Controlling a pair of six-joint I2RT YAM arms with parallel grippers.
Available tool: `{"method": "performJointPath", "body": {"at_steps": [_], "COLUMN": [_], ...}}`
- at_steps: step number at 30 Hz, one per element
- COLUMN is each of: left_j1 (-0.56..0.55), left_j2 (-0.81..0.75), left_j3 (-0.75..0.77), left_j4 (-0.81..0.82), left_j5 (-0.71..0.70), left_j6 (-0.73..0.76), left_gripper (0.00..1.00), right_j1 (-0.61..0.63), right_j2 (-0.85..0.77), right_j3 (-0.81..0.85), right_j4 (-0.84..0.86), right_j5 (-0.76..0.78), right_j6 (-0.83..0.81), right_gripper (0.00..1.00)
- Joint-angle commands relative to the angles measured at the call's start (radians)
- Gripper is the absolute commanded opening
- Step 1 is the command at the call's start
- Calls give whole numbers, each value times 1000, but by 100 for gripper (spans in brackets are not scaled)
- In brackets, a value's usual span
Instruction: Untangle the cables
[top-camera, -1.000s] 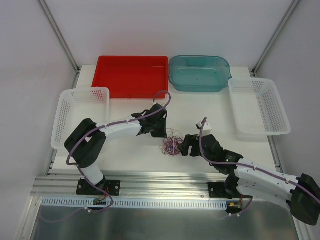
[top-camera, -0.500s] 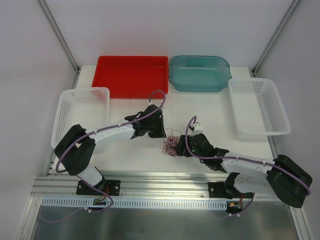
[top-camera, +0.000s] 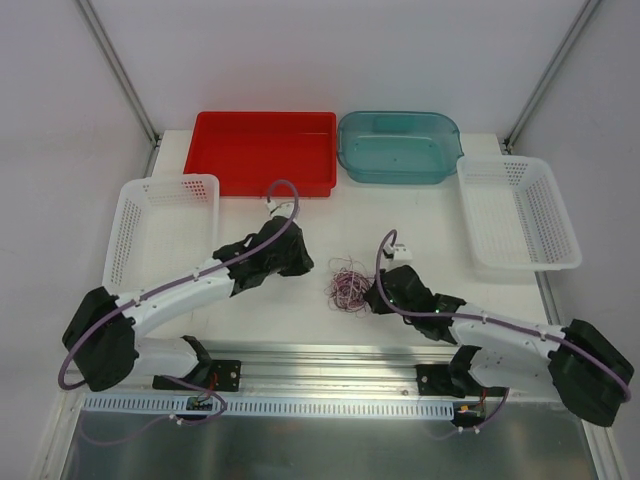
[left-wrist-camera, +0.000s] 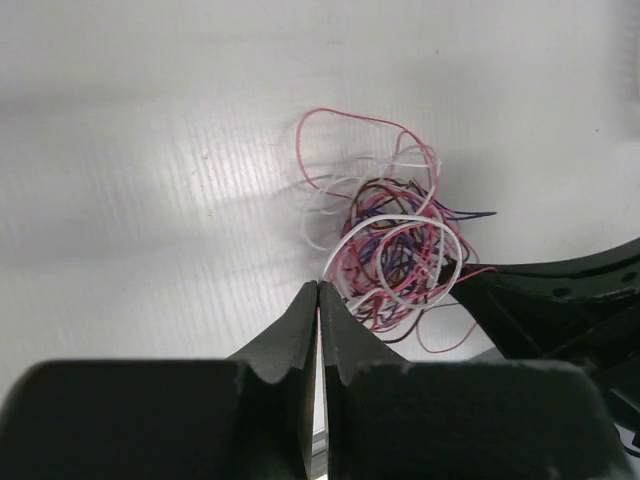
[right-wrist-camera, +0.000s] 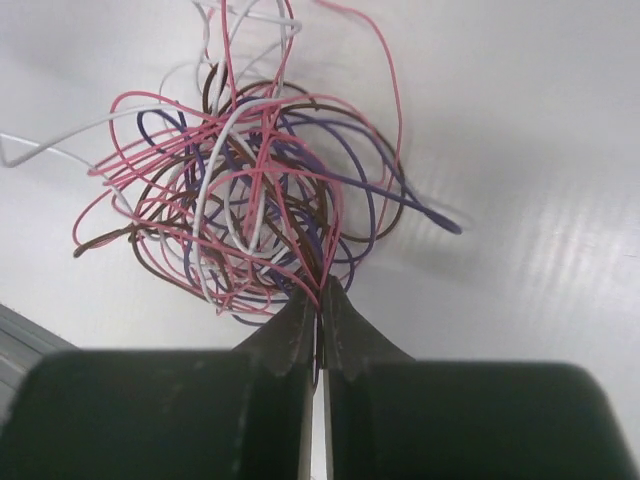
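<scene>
The cables (top-camera: 347, 283) are lying in 1 loose knot of pink, white, purple and dark brown strands near the middle of the white table (top-camera: 440, 235), most loops resting on the surface. The left gripper (top-camera: 305, 264) is hovering at 9 o'clock of the knot, near it but apart from the main bundle, with its jaws pressed flat together. In the left wrist view a white loop of the cables (left-wrist-camera: 395, 245) is curving right up to the closed fingertips, but whether a strand is pinched there cannot be told. The right gripper (top-camera: 371, 295) is sitting at 4 o'clock of the knot, touching its edge. Its wrist view is showing both jaws closed tight, with pink and brown strands running straight into the tip, so it is gripping the cables (right-wrist-camera: 250, 200) at their near rim. 1 white strand is trailing out of the knot toward 9 o'clock in that view, and 1 purple loop is reaching toward 3 o'clock. At the far side of the table, a red tray (top-camera: 265, 150) is sitting at 11 o'clock and a teal tub (top-camera: 400, 157) at 1 o'clock. 2 white perforated baskets are flanking the work area: the left basket (top-camera: 150, 230) at 9 o'clock and the right basket (top-camera: 520, 215) at 2 o'clock.
</scene>
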Motion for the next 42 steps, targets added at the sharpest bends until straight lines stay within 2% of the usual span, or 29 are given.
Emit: {"method": "performJointPath", "body": {"at_steps": [1,6,10,17,23,33,40,42], "left_j1": [21,101,209,293,299,351,379,383], "left_j2": [-112,-249,-300,-315,-295,-252,-176,-150], "left_j3": [-8,24,79,214,308,467,781,831], "left_j4": [-41,-168,-275,-412,-437,-538,-553,-553], "left_j5": [-128,-216,-212,-289,-257,-396,-460,-477], "left_j6": [18,85,133,228,271,378,513,550], "left_gripper": [0,0,0,0,0,0,0,0], "right_j1": [-45,-117,-202,-292,-303,-338,-381,-386], "right_j2": [-133,-384,-497,-551,-542,-491,-500,-503], "right_j3": [39,86,209,393,450,390,360,350], "right_j4": [-193,-465,-629,-838,-863,-929,-929,-929], "right_j5": [82,143,156,172,111,122,90,88], "right_j6": [-21,-74,-145,-237,-255,-217,-212,-214], "right_gripper": [1,1,1,1,1,1,1,1]}}
